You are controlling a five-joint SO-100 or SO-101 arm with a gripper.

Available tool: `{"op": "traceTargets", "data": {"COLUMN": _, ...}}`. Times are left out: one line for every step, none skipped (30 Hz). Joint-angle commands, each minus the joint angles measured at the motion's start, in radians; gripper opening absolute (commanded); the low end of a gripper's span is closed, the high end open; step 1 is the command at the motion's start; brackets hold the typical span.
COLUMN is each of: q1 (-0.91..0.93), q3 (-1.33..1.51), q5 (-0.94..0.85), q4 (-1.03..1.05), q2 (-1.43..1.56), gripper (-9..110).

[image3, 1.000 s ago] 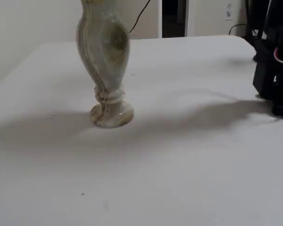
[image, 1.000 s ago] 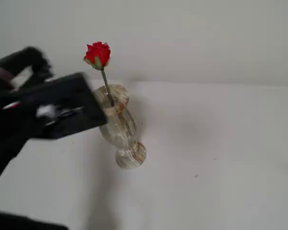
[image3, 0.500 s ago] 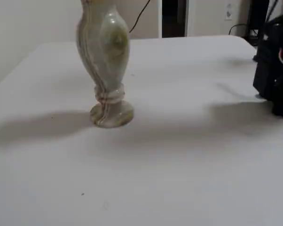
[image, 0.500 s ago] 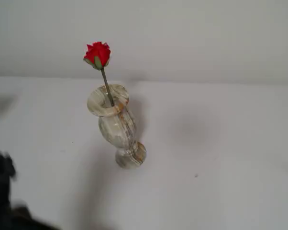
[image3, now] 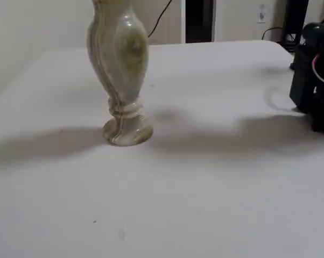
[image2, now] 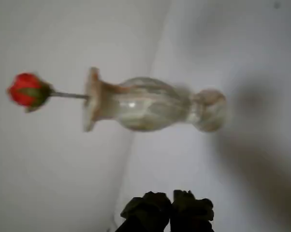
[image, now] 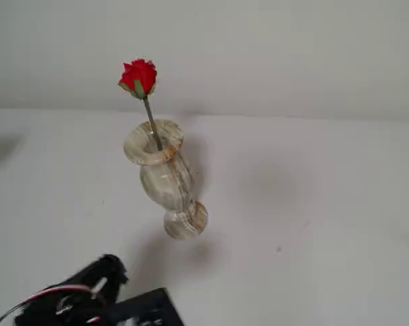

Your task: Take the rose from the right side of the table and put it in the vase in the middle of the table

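Observation:
The red rose (image: 138, 76) stands in the marbled vase (image: 165, 178), its thin stem going down through the flared rim. The vase stands upright on the white table (image: 313, 204). The wrist view lies on its side: there the vase (image2: 150, 104) runs left to right, with the rose (image2: 27, 90) sticking out at the left. My gripper (image2: 170, 209) shows at the bottom edge of that view, well apart from the vase, with its dark fingertips together and nothing between them. The low fixed view shows the vase (image3: 119, 70) only up to its neck; the rose is cut off above.
Part of my black arm (image: 89, 302) with a red wire sits at the bottom left of the high fixed view. The arm's base (image3: 315, 80) stands at the table's right edge in the low view. A pale wall rises behind the table.
The arm has drawn back from the vase's rim, swung out of the high view, and now shows low at the bottom left. Rose and vase have not moved.

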Motion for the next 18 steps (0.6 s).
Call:
{"op": "traceTargets", "data": {"q1": 0.018, "q3": 0.127, "q5": -0.006, "q4": 0.005, "q2": 0.015, "gripper": 0}}
{"op": "traceTargets", "data": {"q1": 0.014, "q3": 0.166, "q5": -0.020, "q4": 0.018, "q2": 0.015, "gripper": 0}}
{"op": "traceTargets", "data": {"q1": 0.011, "q3": 0.201, "q5": -0.031, "q4": 0.026, "q2": 0.015, "gripper": 0}}
{"op": "traceTargets", "data": {"q1": 0.011, "q3": 0.233, "q5": -0.044, "q4": 0.031, "q2": 0.015, "gripper": 0}}
{"op": "traceTargets", "data": {"q1": 0.011, "q3": 0.262, "q5": -0.063, "q4": 0.040, "q2": 0.015, "gripper": 0}}
{"op": "traceTargets", "data": {"q1": 0.011, "q3": 0.293, "q5": -0.081, "q4": 0.049, "q2": 0.015, "gripper": 0}}
{"op": "traceTargets", "data": {"q1": 0.012, "q3": 0.324, "q5": -0.092, "q4": 0.049, "q2": 0.015, "gripper": 0}}
{"op": "traceTargets", "data": {"q1": 0.017, "q3": 0.357, "q5": -0.100, "q4": 0.037, "q2": 0.015, "gripper": 0}}
{"op": "traceTargets", "data": {"q1": 0.023, "q3": 0.390, "q5": -0.103, "q4": 0.023, "q2": 0.015, "gripper": 0}}
{"op": "traceTargets", "data": {"q1": 0.025, "q3": 0.419, "q5": -0.103, "q4": 0.009, "q2": 0.015, "gripper": 0}}
{"op": "traceTargets", "data": {"q1": 0.028, "q3": 0.448, "q5": -0.100, "q4": -0.005, "q2": 0.015, "gripper": 0}}
{"op": "traceTargets", "data": {"q1": 0.028, "q3": 0.480, "q5": -0.095, "q4": -0.021, "q2": 0.015, "gripper": 0}}
{"op": "traceTargets", "data": {"q1": 0.031, "q3": 0.515, "q5": -0.095, "q4": -0.040, "q2": 0.015, "gripper": 0}}
{"op": "traceTargets", "data": {"q1": 0.037, "q3": 0.549, "q5": -0.095, "q4": -0.060, "q2": 0.015, "gripper": 0}}
{"op": "traceTargets", "data": {"q1": 0.043, "q3": 0.578, "q5": -0.095, "q4": -0.077, "q2": 0.015, "gripper": 0}}
{"op": "traceTargets", "data": {"q1": 0.052, "q3": 0.604, "q5": -0.095, "q4": -0.092, "q2": 0.015, "gripper": 0}}
{"op": "traceTargets", "data": {"q1": 0.057, "q3": 0.627, "q5": -0.095, "q4": -0.100, "q2": 0.015, "gripper": 0}}
{"op": "traceTargets", "data": {"q1": 0.057, "q3": 0.650, "q5": -0.094, "q4": -0.109, "q2": 0.015, "gripper": 0}}
